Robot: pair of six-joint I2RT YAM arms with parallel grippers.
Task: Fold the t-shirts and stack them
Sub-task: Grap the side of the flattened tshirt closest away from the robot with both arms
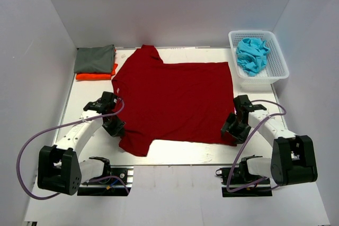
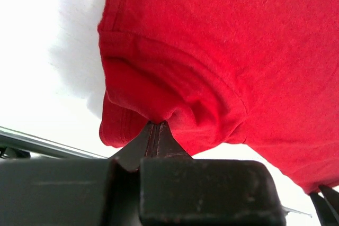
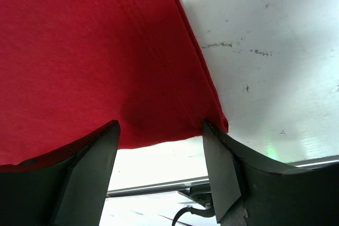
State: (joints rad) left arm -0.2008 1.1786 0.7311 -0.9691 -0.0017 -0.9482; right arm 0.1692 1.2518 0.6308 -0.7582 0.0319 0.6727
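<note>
A dark red t-shirt (image 1: 175, 99) lies spread flat across the middle of the table. My left gripper (image 1: 115, 128) sits at the shirt's near left sleeve. In the left wrist view its jaws (image 2: 156, 125) are shut on a bunched pinch of the red sleeve cloth (image 2: 159, 93). My right gripper (image 1: 231, 130) is at the shirt's near right corner. Its fingers (image 3: 161, 128) stand open on either side of the red hem corner (image 3: 175, 115), the cloth lying between them. A folded grey-green t-shirt (image 1: 95, 58) rests on a folded orange one (image 1: 96, 76) at the back left.
A white lattice basket (image 1: 276, 72) at the back right holds crumpled turquoise t-shirts (image 1: 251, 54). White walls close in the table on three sides. A metal rail runs along the table's near edge (image 1: 175, 163) between the two arm bases.
</note>
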